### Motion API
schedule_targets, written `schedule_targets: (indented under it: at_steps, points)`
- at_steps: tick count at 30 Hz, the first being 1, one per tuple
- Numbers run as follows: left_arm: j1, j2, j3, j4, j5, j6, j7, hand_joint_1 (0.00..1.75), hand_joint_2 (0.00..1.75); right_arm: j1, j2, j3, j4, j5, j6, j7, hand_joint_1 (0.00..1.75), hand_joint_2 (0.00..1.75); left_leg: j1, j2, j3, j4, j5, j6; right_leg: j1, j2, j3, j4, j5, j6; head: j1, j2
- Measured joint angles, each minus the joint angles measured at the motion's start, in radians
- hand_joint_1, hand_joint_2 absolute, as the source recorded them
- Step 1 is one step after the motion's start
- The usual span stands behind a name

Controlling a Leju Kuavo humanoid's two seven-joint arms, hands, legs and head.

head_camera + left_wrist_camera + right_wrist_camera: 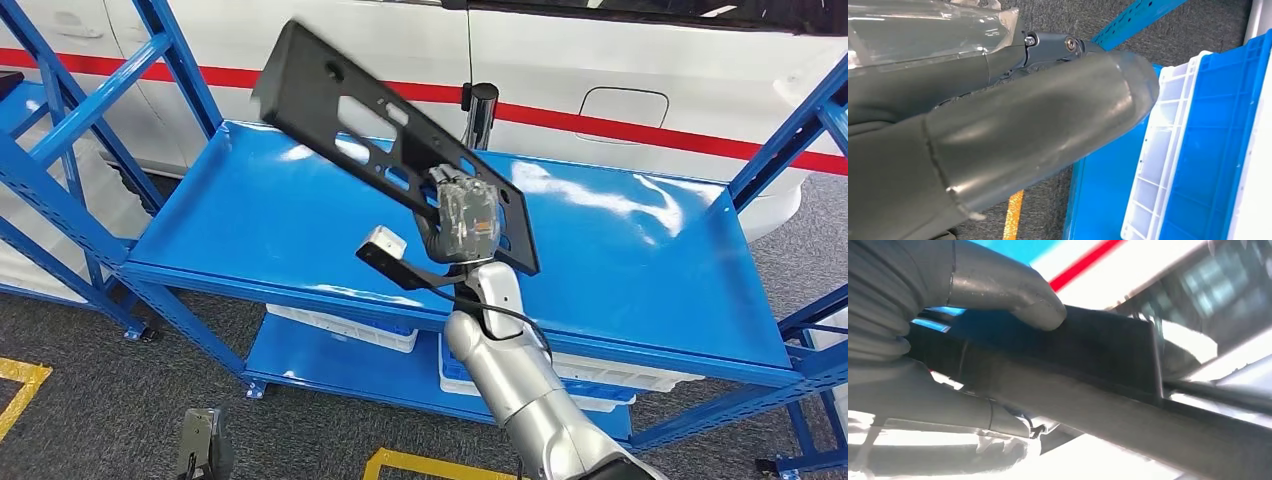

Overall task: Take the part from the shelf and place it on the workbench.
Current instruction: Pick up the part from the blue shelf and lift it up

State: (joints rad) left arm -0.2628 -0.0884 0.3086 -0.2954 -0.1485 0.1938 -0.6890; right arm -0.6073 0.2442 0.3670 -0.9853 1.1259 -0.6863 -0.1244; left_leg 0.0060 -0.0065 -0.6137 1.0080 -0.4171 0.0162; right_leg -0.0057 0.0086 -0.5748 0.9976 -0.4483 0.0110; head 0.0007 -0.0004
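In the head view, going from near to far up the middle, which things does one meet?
Right arm → right hand gripping the black part → blue shelf → white car with red stripe.

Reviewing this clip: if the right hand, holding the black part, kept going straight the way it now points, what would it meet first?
Probably the white car behind the shelf. The right hand holds the black part above the shelf, reaching up and away; the raised part would likely touch first. Depth is unclear.

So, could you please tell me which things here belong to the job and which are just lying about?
Job: black part, held by the right hand; blue shelf.
Lying about: white car; blue and white bins; left hand.
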Motion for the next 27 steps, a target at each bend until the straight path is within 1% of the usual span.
schedule_targets:
  at_steps: [4, 6, 8, 11, 14, 16, 18, 20, 24, 27]
  points:
    - [0.001, 0.001, 0.0, 0.01, -0.001, 0.011, -0.005, 0.0, 0.0, 0.032, -0.006, -0.047, -0.196, -0.067, -0.002, -0.115, 1.75, 1.75, -0.001, 0.001, -0.001, 0.0, 0.0, 0.0, 0.0, 0.0, -0.001, 0.0, 0.0, 0.0, 0.0, 0.0]
    - [0.003, 0.002, 0.002, 0.012, 0.002, 0.016, -0.008, 0.0, 0.87, 0.036, -0.007, -0.074, -0.269, -0.134, -0.002, -0.174, 1.75, 1.75, -0.001, 0.0, -0.001, 0.0, 0.0, 0.0, 0.0, 0.0, -0.001, 0.0, 0.0, 0.0, 0.0, 0.0]
    - [0.009, 0.003, 0.008, 0.012, 0.009, 0.018, -0.009, 0.0, 1.75, 0.034, -0.014, -0.083, -0.319, -0.252, 0.0, -0.196, 1.75, 1.75, 0.0, 0.0, -0.001, 0.0, 0.0, 0.0, 0.0, 0.0, -0.001, 0.0, 0.0, 0.0, 0.0, 0.0]
    - [0.029, 0.006, 0.019, 0.001, 0.021, 0.011, -0.01, 0.0, 1.75, 0.033, -0.045, -0.06, -0.383, -0.452, 0.01, -0.203, 1.75, 1.75, 0.0, 0.0, -0.001, 0.0, 0.0, 0.0, 0.0, 0.0, -0.001, 0.0, 0.0, 0.0, 0.0, 0.0]
    - [0.047, 0.009, 0.024, -0.014, 0.029, 0.004, -0.011, 0.0, 1.75, 0.037, -0.072, -0.035, -0.437, -0.584, 0.04, -0.224, 1.75, 1.75, 0.0, 0.001, -0.001, 0.0, 0.0, 0.0, 0.0, 0.0, -0.002, 0.0, 0.0, 0.001, 0.0, 0.0]
    - [0.055, 0.011, 0.025, -0.024, 0.034, -0.001, -0.011, 0.0, 1.75, 0.045, -0.089, -0.016, -0.47, -0.696, 0.099, -0.239, 1.75, 1.75, 0.0, 0.0, -0.001, 0.0, 0.0, 0.0, 0.0, 0.0, -0.001, 0.0, -0.001, 0.002, 0.0, 0.0]
    - [0.064, 0.013, 0.026, -0.033, 0.034, -0.004, -0.011, 0.0, 1.75, 0.057, -0.107, 0.003, -0.502, -0.824, 0.181, -0.25, 1.75, 1.75, 0.001, -0.001, -0.002, 0.0, 0.0, 0.0, 0.0, 0.0, -0.001, 0.0, -0.002, 0.002, 0.0, 0.0]
    - [0.069, 0.016, 0.026, -0.038, 0.034, -0.004, -0.011, 0.0, 1.75, 0.072, -0.122, 0.016, -0.526, -0.914, 0.248, -0.255, 1.75, 1.75, 0.001, -0.001, -0.002, 0.0, 0.0, 0.0, 0.0, 0.0, -0.001, 0.0, -0.002, 0.003, 0.0, 0.0]
    - [0.07, 0.021, 0.026, -0.036, 0.041, 0.015, -0.011, 0.0, 1.75, 0.115, -0.147, 0.043, -0.574, -0.964, 0.321, -0.27, 1.75, 1.75, 0.001, -0.002, -0.002, 0.0, 0.0, 0.0, 0.0, 0.0, -0.001, 0.0, -0.002, 0.003, 0.0, 0.0]
    - [0.068, 0.025, 0.026, -0.033, 0.043, 0.024, -0.011, 0.0, 1.75, 0.135, -0.157, 0.059, -0.594, -0.967, 0.342, -0.273, 1.75, 1.75, 0.001, -0.002, -0.002, 0.0, -0.001, -0.001, 0.0, 0.0, -0.002, 0.0, -0.002, 0.003, 0.0, 0.0]
